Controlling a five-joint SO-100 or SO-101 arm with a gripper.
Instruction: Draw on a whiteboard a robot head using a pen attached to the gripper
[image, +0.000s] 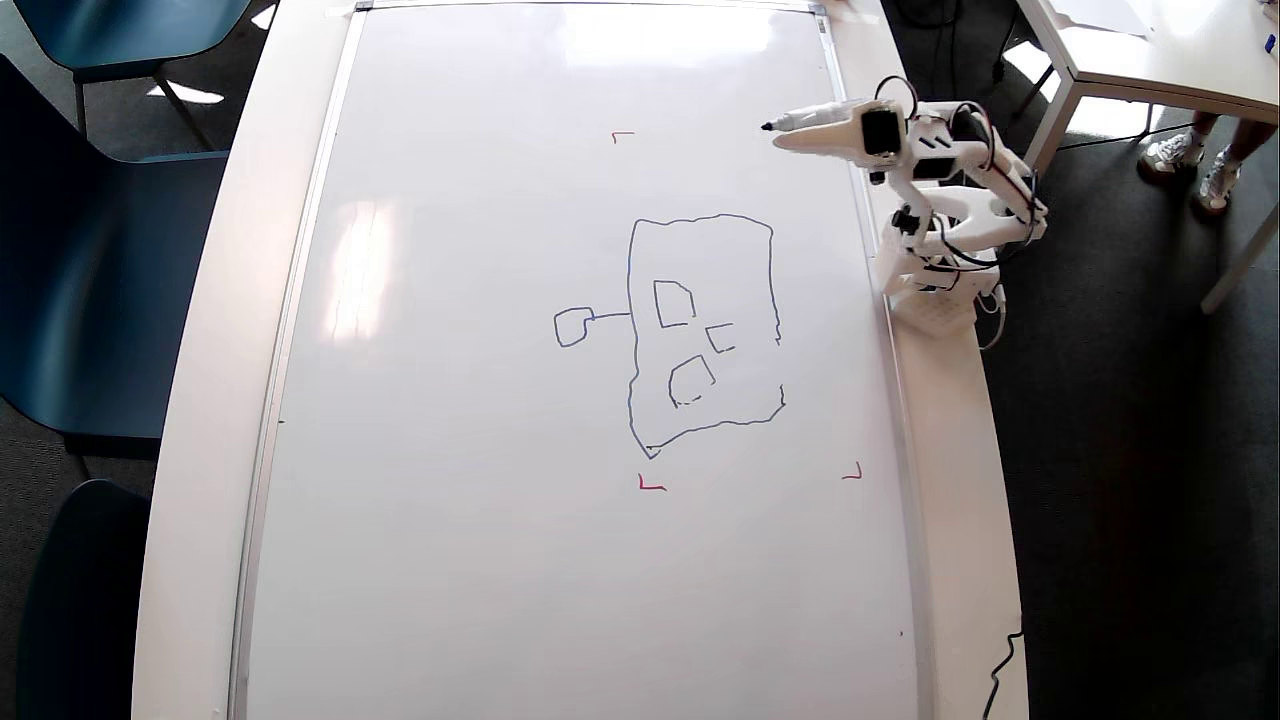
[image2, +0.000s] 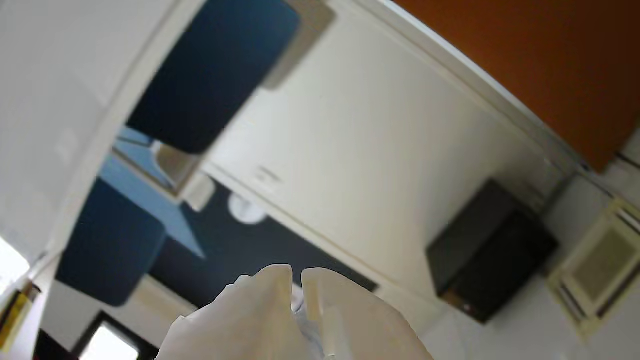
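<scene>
In the overhead view, the large glossy white whiteboard with a thin silver frame (image: 560, 560) is laid flat on a long white counter (image: 200, 400), of which only narrow bare strips are left along the board's left and right edges. The wobbly dark-blue hand-drawn robot head (image: 705, 330) is set right of the board's middle: an uneven rectangle outline with three small squarish shapes inside and a small box joined by a short line on its left. It is bracketed by small red corner marks (image: 651, 485) above and below. Wide unmarked board surface is left open to the left of the drawing and toward the bottom of the picture.

The white plastic end effector (image: 790, 139) is held over the board's upper right edge, well apart from the drawing, on a small white arm with black motors whose base is seated on the counter's right strip. In it, the slim white cylindrical pen with a dark tip (image: 815, 118) is carried, pointing left, clear of the drawn lines.

In the wrist view, the two rounded, matte white fingertips (image2: 272, 280) are seen nearly meeting, a thin slit between them; a pale bit of the pen is seen clamped there.

Dark blue chairs (image: 100, 250) are placed along the counter's left side.
</scene>
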